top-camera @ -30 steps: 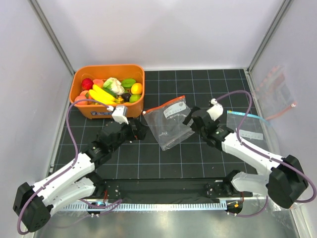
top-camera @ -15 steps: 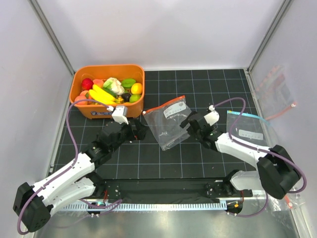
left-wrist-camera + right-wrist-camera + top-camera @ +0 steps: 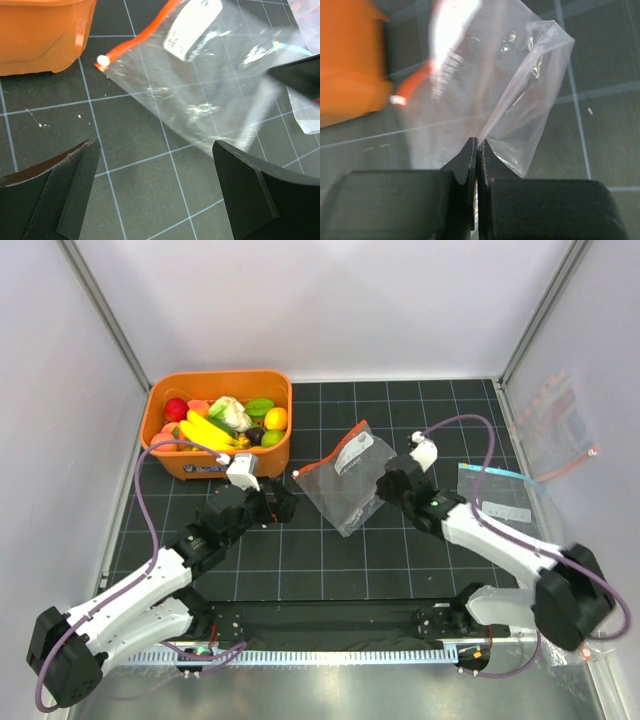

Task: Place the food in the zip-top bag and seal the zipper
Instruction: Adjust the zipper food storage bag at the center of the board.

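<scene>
Nearest the viewer, two white-and-black robot arms reach out from the near edge of a black mat (image 3: 330, 560) ruled with a pale grid. The left gripper (image 3: 283, 505) is held well above the mat, left of centre. Its two black fingers are spread wide with nothing between them, and its wrist view shows only bare mat in the gap.

The right gripper (image 3: 477, 145) is right of centre, its fingers pressed tightly together on the near right edge of a crinkly clear plastic zip-top bag (image 3: 345, 480). The thin plastic puckers upward where it is pinched. The rest of the bag lies between the two grippers in the middle of the mat, just beyond the open left fingers, and looks empty.

A red-orange zipper strip (image 3: 330, 448) runs diagonally along the bag's far left edge. It ends in a small white tab (image 3: 103, 60) at the corner nearest the basket, and a white label (image 3: 358, 448) sits just inside the mouth. To the right, a flat clear bag with a blue top edge (image 3: 497, 498) lies on the mat beside the right arm.

Farthest away, at the back left, stands a rounded orange plastic basket (image 3: 200, 466). It holds the toy food: a yellow banana (image 3: 205, 430), a red apple (image 3: 176, 408), a white cauliflower (image 3: 232, 412), a green piece (image 3: 259, 406) and an orange-yellow piece (image 3: 276, 418). All of it is in the basket, apart from the bag.
</scene>
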